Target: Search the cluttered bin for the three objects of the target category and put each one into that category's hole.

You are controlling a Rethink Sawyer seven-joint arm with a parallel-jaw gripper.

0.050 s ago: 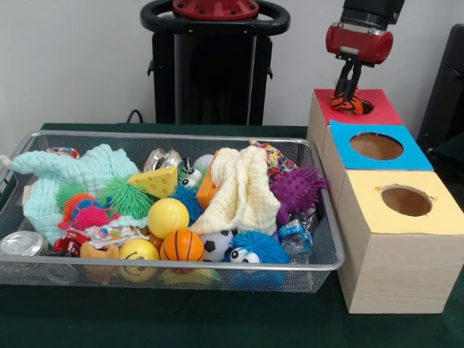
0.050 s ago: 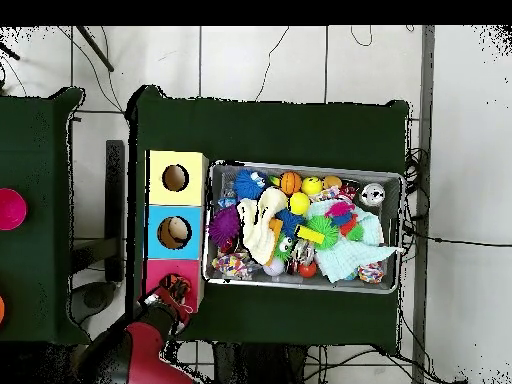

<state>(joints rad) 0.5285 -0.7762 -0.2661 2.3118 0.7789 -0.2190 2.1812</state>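
My gripper point(image 1: 348, 98) hangs over the round hole of the red-topped box point(image 1: 384, 110) at the far right, shut on a small orange and black ball-like object point(image 1: 349, 104) that sits right at the hole's rim. In the overhead view the gripper point(image 2: 178, 291) is above the same red box point(image 2: 156, 270). The wire bin point(image 1: 174, 135) holds mixed toys: an orange basketball point(image 1: 182, 246), a yellow ball point(image 1: 167, 217), a small soccer ball point(image 1: 215, 245), a purple spiky ball point(image 1: 297, 190) and a cream cloth point(image 1: 243, 190).
A blue-topped box point(image 1: 417, 158) and a yellow-topped box point(image 1: 438, 217), each with a round hole, stand in a row with the red one beside the bin. A mint cloth point(image 1: 87, 174), a cheese wedge point(image 1: 158, 181) and a can point(image 1: 22, 243) fill the bin's left.
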